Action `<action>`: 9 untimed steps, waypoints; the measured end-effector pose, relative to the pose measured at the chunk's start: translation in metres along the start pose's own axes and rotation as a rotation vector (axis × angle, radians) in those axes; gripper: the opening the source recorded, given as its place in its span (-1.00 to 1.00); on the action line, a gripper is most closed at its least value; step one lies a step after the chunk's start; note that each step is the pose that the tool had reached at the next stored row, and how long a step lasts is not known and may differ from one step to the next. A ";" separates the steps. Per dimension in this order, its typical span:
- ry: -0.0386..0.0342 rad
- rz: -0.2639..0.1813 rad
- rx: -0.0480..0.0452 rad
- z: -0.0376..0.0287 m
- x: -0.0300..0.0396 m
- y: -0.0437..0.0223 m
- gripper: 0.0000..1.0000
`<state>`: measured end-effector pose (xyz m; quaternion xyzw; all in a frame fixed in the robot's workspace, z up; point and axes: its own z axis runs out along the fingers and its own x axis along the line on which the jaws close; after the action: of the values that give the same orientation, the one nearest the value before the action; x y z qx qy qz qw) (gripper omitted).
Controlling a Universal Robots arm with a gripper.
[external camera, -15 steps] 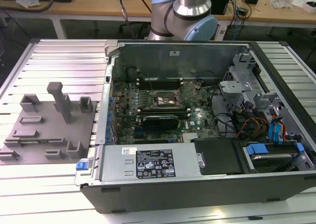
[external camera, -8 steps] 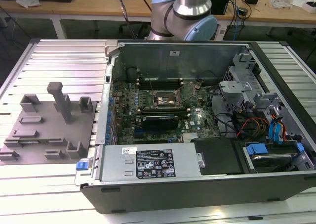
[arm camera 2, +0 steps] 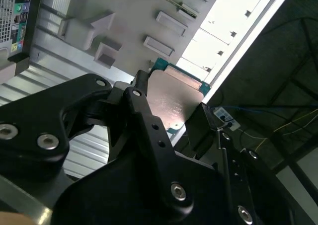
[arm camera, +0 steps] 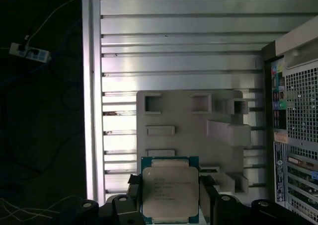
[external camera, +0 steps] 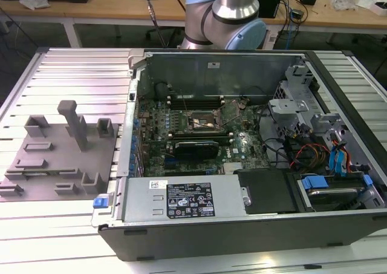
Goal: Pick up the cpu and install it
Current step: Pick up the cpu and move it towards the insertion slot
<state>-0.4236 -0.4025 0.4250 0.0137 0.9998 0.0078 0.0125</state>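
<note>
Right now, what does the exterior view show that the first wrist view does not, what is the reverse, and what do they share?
Exterior view: the green motherboard, its square processor socket, and the silver-and-blue robot arm. First wrist view: the flat square cpu with a silvery metal top, clamped in the black end effector. Shared: the grey plastic fixture plate, the ribbed metal table and the black computer case.

Fixture block (external camera: 54,156) lies beside computer case (external camera: 242,241) on slatted table (external camera: 60,238)
</note>
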 end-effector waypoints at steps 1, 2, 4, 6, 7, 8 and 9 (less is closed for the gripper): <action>0.0001 0.000 0.0000 -0.0021 0.0000 0.0001 0.09; 0.0000 0.000 0.0000 -0.0041 -0.0001 0.0001 0.09; -0.0001 0.000 -0.0001 -0.0051 -0.0001 0.0002 0.09; 0.0000 0.000 -0.0001 -0.0052 -0.0001 0.0002 0.09; 0.0000 0.000 -0.0001 -0.0052 -0.0001 0.0002 0.09; 0.0000 0.000 0.0000 -0.0052 -0.0001 0.0001 0.09; 0.0002 0.000 0.0000 -0.0053 -0.0002 0.0002 0.09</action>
<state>-0.4235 -0.4024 0.4304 0.0137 0.9998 0.0078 0.0124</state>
